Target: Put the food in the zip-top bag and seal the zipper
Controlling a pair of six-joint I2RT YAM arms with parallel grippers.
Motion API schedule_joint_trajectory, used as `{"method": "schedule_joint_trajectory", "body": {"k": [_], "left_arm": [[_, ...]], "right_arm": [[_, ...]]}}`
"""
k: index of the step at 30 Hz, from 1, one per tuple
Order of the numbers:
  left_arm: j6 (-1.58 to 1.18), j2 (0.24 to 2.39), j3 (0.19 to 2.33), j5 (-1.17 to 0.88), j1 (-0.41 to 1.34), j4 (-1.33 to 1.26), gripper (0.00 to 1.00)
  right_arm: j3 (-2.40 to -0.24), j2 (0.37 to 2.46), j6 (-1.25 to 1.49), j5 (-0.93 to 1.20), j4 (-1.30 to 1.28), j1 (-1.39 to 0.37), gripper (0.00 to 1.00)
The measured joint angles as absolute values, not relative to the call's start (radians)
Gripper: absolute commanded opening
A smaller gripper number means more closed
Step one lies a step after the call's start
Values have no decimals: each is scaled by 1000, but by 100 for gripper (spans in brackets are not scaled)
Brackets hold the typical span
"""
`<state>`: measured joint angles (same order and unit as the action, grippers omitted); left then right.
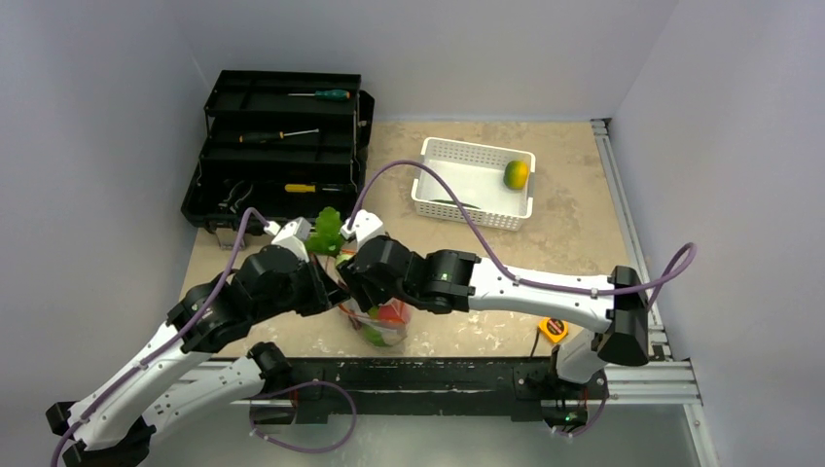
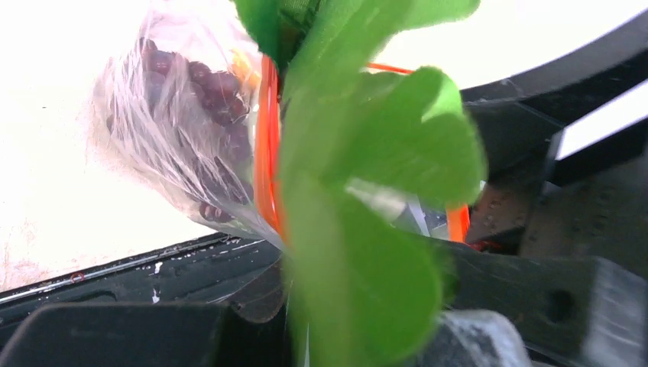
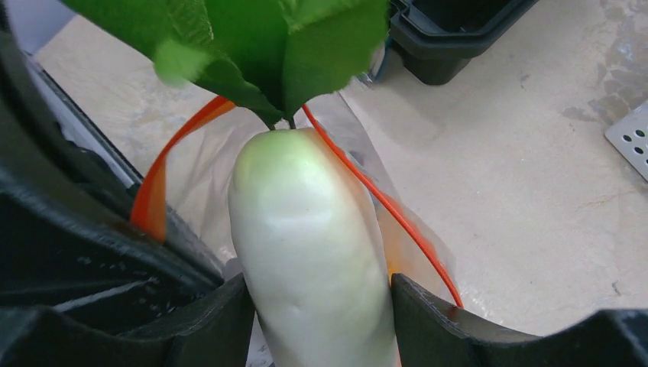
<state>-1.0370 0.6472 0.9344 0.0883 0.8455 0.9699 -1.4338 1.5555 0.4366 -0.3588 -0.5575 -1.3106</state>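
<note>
— Where's the cabbage right now?
— In my right gripper, jaws clamped on its pale stalk, leaves outward, inside the zipper loop at the zip-top bag mouth.
— And the left?
— My left gripper is pinched tight on the bag's rim. Grapes are inside.

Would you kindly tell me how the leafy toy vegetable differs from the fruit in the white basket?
The leafy toy vegetable is long, pale and gripped by the right end effector; the fruit is round, yellow-green and lies loose in the white basket. Both are toy food.
</note>
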Motion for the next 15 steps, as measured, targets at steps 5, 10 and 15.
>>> {"method": "schedule_joint_trajectory", "body": {"k": [5,10,15], "left_arm": [[-1037,645,934,83,846,969,0],[-1037,647,934,76,846,968,0],[-1037,642,934,71,846,972,0]], "right_arm": [[-1446,1618,437,-375,-566,-1310,41],[-1448,1626,437,-356,-569,-1308,65],[-1429,1553,429,-318,-550,-1305,69]]}}
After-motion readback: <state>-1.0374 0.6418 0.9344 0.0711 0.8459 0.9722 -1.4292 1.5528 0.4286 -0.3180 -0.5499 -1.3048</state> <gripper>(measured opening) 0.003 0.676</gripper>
